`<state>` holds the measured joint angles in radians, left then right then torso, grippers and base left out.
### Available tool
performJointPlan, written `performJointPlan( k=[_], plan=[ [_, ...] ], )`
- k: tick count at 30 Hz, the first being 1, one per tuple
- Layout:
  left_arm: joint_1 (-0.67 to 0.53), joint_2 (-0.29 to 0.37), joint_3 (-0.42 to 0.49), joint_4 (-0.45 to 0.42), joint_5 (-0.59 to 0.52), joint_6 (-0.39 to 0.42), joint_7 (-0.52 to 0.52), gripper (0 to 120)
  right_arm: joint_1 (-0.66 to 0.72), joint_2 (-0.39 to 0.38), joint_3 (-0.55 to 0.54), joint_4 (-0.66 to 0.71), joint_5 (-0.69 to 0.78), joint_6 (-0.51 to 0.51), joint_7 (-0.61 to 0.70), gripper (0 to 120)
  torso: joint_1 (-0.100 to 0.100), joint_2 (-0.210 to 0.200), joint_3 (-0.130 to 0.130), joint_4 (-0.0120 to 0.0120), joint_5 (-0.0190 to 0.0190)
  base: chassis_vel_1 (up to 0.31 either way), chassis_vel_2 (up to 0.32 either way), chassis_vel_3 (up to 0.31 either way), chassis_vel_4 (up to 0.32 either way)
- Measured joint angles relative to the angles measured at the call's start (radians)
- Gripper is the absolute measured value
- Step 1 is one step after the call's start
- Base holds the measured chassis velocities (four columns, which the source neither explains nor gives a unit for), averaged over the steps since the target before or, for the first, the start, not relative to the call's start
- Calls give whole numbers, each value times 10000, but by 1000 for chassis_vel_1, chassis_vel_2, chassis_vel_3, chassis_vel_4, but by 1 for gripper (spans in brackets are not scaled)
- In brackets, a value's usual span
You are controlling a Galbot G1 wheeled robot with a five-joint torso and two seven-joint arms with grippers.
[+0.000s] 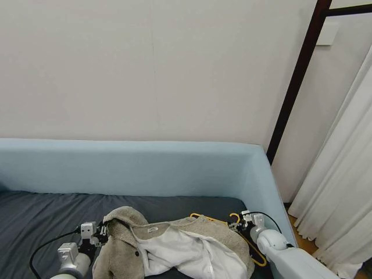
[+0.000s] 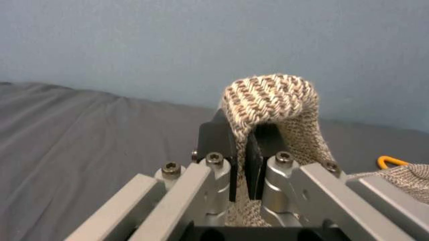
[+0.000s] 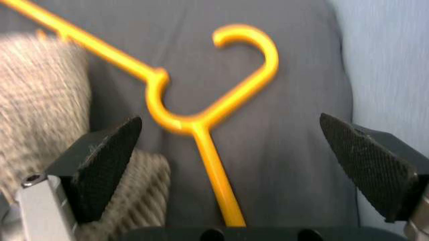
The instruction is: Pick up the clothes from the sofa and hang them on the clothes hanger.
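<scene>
A beige knitted jacket with white lining lies on the dark grey sofa seat. My left gripper is at its left edge, shut on a raised fold of the knit. A yellow hanger lies partly under the jacket's right side; its hook and neck sit on the seat. My right gripper hovers just over the hook, open, with its black pads wide on either side of the hanger's neck.
The light blue sofa backrest and right arm bound the seat. A dark clothes-rack post rises behind the sofa's right corner. White curtains hang at the right.
</scene>
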<state>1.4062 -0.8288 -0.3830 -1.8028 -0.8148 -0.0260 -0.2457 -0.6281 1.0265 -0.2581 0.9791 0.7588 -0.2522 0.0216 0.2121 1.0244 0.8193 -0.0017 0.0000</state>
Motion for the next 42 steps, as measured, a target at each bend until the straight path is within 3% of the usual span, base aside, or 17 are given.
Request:
performJointPlan(
  k=[10,16,25,31,36,42],
  plan=[
    [-51,-13,90,40,19,-24,26,3,-178,57,271,-586,12,-301,-551,98,0,0,0,1,-1,0,0,0,0],
    [-63,-13,95,40,20,-24,27,3,-334,42,366,-609,-17,-443,-875,80,0,1,-2,5,-1,0,0,0,0],
    [62,-81,52,-16,91,-24,26,3,-491,-8,389,-507,-173,-299,-941,43,-1,2,-2,3,-1,0,0,0,0],
    [79,-89,48,-20,108,-25,26,3,-486,-46,394,-501,-180,-232,-909,31,-1,2,-1,3,0,0,0,0,0],
    [47,-89,59,-5,109,-27,26,3,-535,-106,436,-454,-181,-113,-811,5,-1,2,0,2,1,0,0,0,0],
    [40,-89,79,-2,119,-28,28,3,-627,-159,523,-235,-224,102,-619,5,-1,0,1,0,2,0,0,0,0]
  ],
)
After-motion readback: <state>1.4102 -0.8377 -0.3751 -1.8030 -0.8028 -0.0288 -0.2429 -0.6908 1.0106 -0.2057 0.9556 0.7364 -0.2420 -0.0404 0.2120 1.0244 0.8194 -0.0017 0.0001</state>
